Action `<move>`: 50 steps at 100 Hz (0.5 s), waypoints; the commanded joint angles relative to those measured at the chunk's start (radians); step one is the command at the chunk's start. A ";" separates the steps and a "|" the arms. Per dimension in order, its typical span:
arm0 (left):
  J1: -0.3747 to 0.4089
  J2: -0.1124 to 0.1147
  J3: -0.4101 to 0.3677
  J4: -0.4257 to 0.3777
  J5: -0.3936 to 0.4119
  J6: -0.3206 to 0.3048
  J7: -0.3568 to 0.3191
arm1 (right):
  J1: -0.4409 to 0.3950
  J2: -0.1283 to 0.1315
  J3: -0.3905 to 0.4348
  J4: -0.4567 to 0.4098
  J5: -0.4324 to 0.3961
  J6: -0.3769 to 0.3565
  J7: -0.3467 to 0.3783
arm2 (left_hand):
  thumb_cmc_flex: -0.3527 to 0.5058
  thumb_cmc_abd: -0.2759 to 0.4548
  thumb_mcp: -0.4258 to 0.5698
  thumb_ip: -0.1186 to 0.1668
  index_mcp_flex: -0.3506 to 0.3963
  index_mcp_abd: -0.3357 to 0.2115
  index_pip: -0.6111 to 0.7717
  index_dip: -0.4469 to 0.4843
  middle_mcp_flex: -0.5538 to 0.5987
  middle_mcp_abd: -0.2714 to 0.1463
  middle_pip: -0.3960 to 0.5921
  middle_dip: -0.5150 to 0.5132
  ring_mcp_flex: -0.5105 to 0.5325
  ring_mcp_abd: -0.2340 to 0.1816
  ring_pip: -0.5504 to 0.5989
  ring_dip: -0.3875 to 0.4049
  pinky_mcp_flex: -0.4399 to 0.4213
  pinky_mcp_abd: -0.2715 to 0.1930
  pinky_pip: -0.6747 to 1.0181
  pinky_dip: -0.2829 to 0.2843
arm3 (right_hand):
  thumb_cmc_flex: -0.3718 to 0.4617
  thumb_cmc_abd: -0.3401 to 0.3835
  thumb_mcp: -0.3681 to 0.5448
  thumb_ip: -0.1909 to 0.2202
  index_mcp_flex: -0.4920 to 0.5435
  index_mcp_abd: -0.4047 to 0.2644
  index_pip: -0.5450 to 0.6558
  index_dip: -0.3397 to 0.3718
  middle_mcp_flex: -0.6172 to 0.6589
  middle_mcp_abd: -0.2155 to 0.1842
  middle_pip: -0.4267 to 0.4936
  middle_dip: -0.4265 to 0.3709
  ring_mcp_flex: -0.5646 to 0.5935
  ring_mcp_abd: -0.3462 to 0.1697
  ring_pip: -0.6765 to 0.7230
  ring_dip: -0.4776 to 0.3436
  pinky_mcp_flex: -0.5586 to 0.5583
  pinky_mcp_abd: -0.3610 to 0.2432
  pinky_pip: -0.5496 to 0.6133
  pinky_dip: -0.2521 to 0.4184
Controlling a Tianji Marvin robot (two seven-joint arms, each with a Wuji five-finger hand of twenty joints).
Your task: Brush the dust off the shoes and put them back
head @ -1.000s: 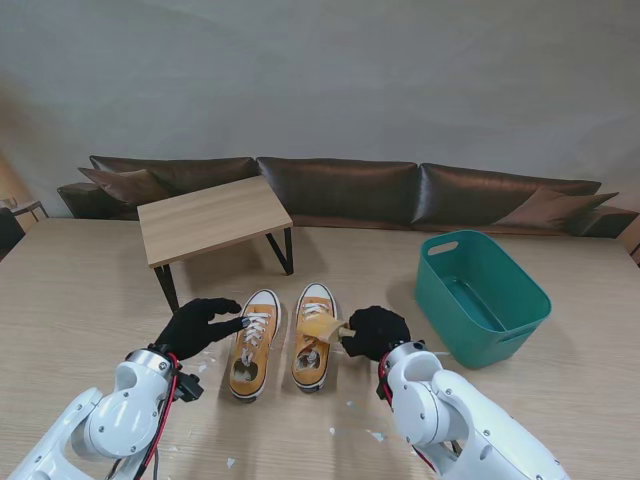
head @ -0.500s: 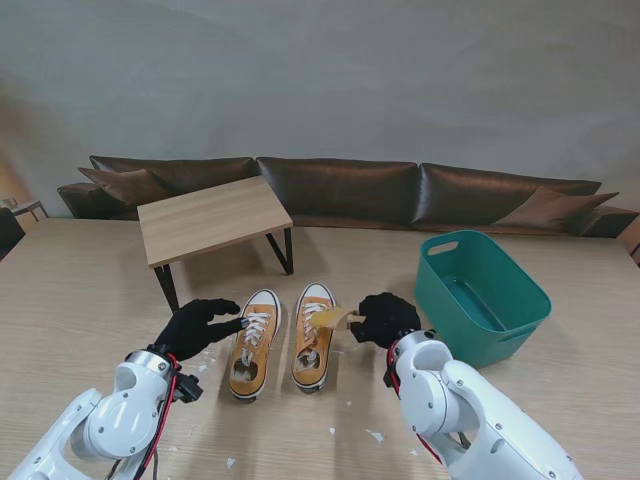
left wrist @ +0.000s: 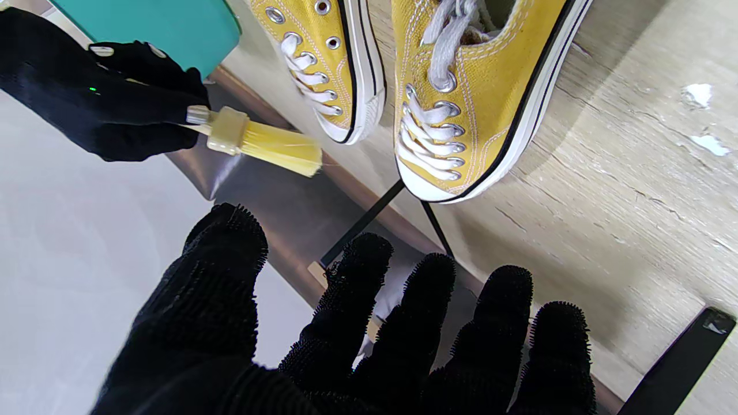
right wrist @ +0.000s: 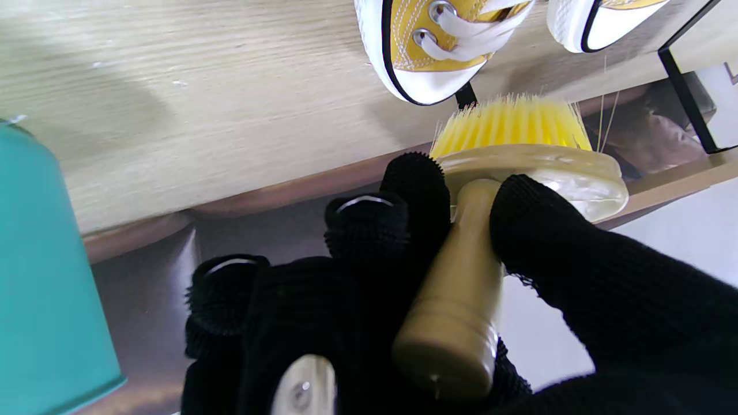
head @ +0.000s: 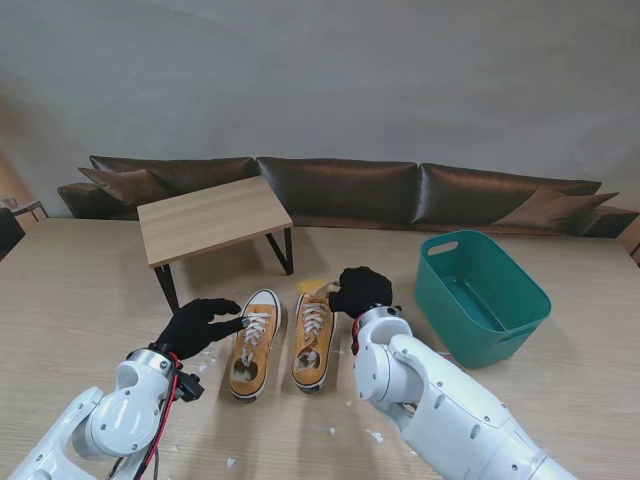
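Observation:
Two yellow canvas shoes with white laces stand side by side, toes pointing away from me: the left shoe [head: 252,340] [left wrist: 478,98] and the right shoe [head: 313,335] [left wrist: 323,63] [right wrist: 426,46]. My right hand [head: 362,290] [right wrist: 369,288] [left wrist: 104,98] is shut on the wooden handle of a yellow-bristled brush [head: 318,288] [right wrist: 519,150] [left wrist: 259,141]. The bristles are just past the right shoe's toe cap. My left hand [head: 200,325] [left wrist: 369,323] is open, its fingers spread beside the left shoe's laces; I cannot tell whether they touch it.
A teal plastic bin [head: 480,295] [right wrist: 40,259] stands to the right of the shoes. A low wooden table [head: 210,218] with black legs is beyond them on the left, and a dark sofa [head: 340,190] runs along the far edge. White scraps [head: 375,435] lie near me.
My right hand has carried the brush away from me along the right shoe, from its middle to just beyond the toe. The left hand and both shoes have stayed put.

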 commanded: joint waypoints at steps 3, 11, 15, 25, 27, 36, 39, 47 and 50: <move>-0.005 -0.003 0.003 0.003 -0.008 0.007 -0.024 | 0.011 -0.024 -0.017 0.031 0.007 0.008 0.017 | 0.019 0.048 -0.027 0.040 -0.008 0.000 -0.009 -0.001 -0.027 0.003 -0.006 -0.008 -0.041 0.002 -0.015 0.005 -0.015 -0.005 -0.033 0.013 | 0.053 0.027 0.089 0.023 0.099 0.128 0.062 0.020 0.080 0.043 -0.023 0.014 -0.022 -0.146 0.022 0.000 0.510 0.025 0.015 0.007; -0.007 -0.003 0.004 0.005 -0.009 0.011 -0.024 | 0.021 -0.028 -0.029 0.056 0.023 0.014 0.027 | 0.020 0.048 -0.027 0.041 -0.010 -0.002 -0.010 -0.002 -0.028 0.006 -0.007 -0.008 -0.043 0.003 -0.016 0.005 -0.015 -0.005 -0.033 0.013 | 0.054 0.024 0.090 0.022 0.098 0.126 0.062 0.020 0.080 0.043 -0.023 0.014 -0.022 -0.146 0.022 0.000 0.510 0.026 0.014 0.006; -0.007 -0.003 0.004 0.005 -0.009 0.012 -0.025 | 0.020 -0.026 -0.030 0.061 0.028 0.012 0.034 | 0.020 0.048 -0.027 0.041 -0.009 -0.001 -0.010 -0.001 -0.028 0.006 -0.007 -0.008 -0.042 0.002 -0.016 0.005 -0.015 -0.004 -0.033 0.013 | 0.054 0.023 0.090 0.022 0.098 0.126 0.062 0.020 0.080 0.043 -0.024 0.014 -0.022 -0.145 0.021 0.000 0.511 0.026 0.014 0.006; -0.007 -0.004 0.004 0.005 -0.008 0.011 -0.023 | 0.007 -0.011 -0.021 0.055 0.027 -0.001 0.065 | 0.019 0.049 -0.028 0.041 -0.008 -0.002 -0.009 -0.001 -0.027 0.004 -0.006 -0.008 -0.041 0.001 -0.015 0.005 -0.015 -0.005 -0.032 0.013 | 0.055 0.025 0.090 0.021 0.098 0.126 0.062 0.020 0.079 0.044 -0.024 0.014 -0.022 -0.143 0.018 -0.002 0.511 0.026 0.013 0.007; -0.007 -0.004 0.004 0.006 -0.008 0.010 -0.023 | 0.003 -0.007 -0.018 0.051 0.025 -0.005 0.072 | 0.020 0.049 -0.028 0.041 -0.008 -0.002 -0.009 -0.001 -0.026 0.005 -0.006 -0.008 -0.041 0.002 -0.016 0.005 -0.015 -0.005 -0.032 0.013 | 0.054 0.026 0.090 0.021 0.098 0.126 0.062 0.019 0.079 0.044 -0.024 0.014 -0.021 -0.146 0.017 -0.002 0.511 0.026 0.013 0.007; -0.007 -0.003 0.004 0.006 -0.008 0.008 -0.024 | -0.023 0.013 0.007 0.029 0.012 -0.026 0.099 | 0.020 0.050 -0.028 0.041 -0.008 0.000 -0.009 -0.001 -0.027 0.005 -0.006 -0.008 -0.042 0.002 -0.016 0.005 -0.015 -0.004 -0.033 0.013 | 0.055 0.024 0.090 0.021 0.098 0.127 0.062 0.019 0.079 0.044 -0.024 0.015 -0.022 -0.143 0.018 -0.002 0.511 0.026 0.013 0.007; -0.007 -0.003 0.003 0.007 -0.008 0.007 -0.025 | -0.034 0.021 0.017 0.019 0.007 -0.033 0.109 | 0.020 0.050 -0.029 0.041 -0.007 0.000 -0.009 -0.001 -0.027 0.005 -0.006 -0.008 -0.042 0.000 -0.016 0.005 -0.015 -0.004 -0.033 0.013 | 0.056 0.025 0.090 0.021 0.098 0.127 0.062 0.019 0.079 0.045 -0.024 0.015 -0.022 -0.143 0.018 -0.002 0.511 0.026 0.013 0.007; -0.006 -0.003 0.002 0.007 -0.008 0.004 -0.026 | -0.062 0.039 0.044 -0.008 -0.011 -0.056 0.133 | 0.021 0.049 -0.029 0.041 -0.005 0.002 -0.008 -0.001 -0.027 0.005 -0.006 -0.008 -0.040 0.003 -0.016 0.005 -0.016 -0.003 -0.033 0.014 | 0.056 0.026 0.088 0.021 0.099 0.127 0.061 0.017 0.079 0.045 -0.025 0.015 -0.021 -0.144 0.018 -0.002 0.510 0.027 0.013 0.007; -0.006 -0.003 0.002 0.008 -0.008 0.002 -0.027 | -0.072 0.046 0.054 -0.019 -0.019 -0.066 0.143 | 0.020 0.051 -0.030 0.041 -0.006 0.001 -0.009 -0.001 -0.028 0.005 -0.007 -0.008 -0.042 0.002 -0.016 0.005 -0.016 -0.004 -0.033 0.013 | 0.056 0.026 0.088 0.021 0.099 0.127 0.061 0.017 0.079 0.045 -0.025 0.015 -0.022 -0.143 0.018 -0.002 0.510 0.027 0.013 0.007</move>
